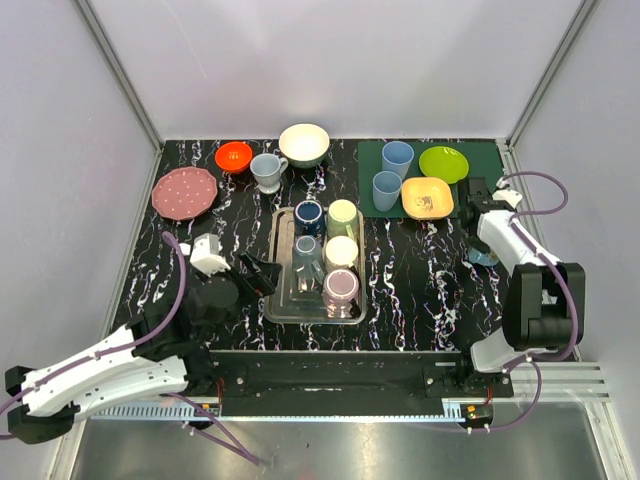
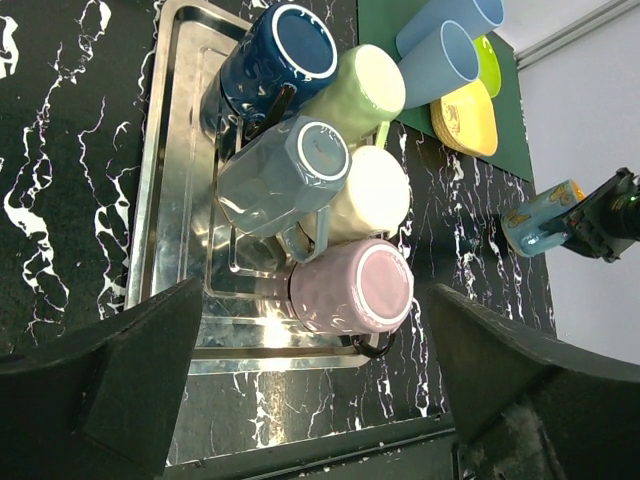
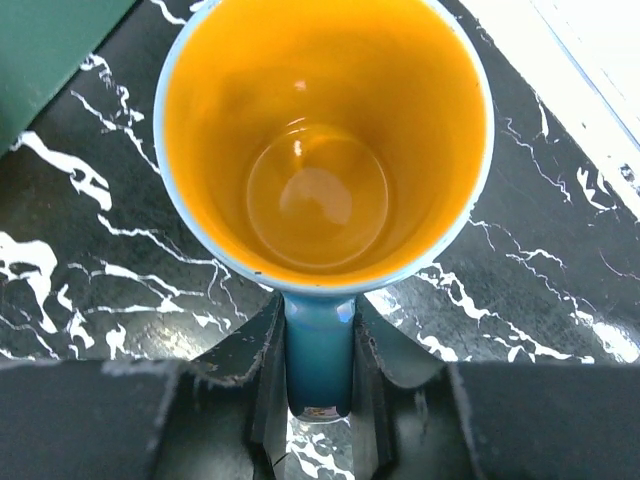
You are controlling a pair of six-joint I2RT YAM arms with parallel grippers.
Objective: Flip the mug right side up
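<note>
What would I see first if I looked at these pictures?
The bright orange inside of the blue mug grabs you first, filling the right wrist view, with the right end effector pinching its handle. Next comes the metal tray in the middle of the table, crowded with colourful mugs like the pink mug at its near end.

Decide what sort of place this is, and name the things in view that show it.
Most likely a robot lab cell staged as a kitchen: plain white walls enclose a marbled table, a left arm and a right arm are bolted at its near edge, and a metal tray holds mugs.
</note>
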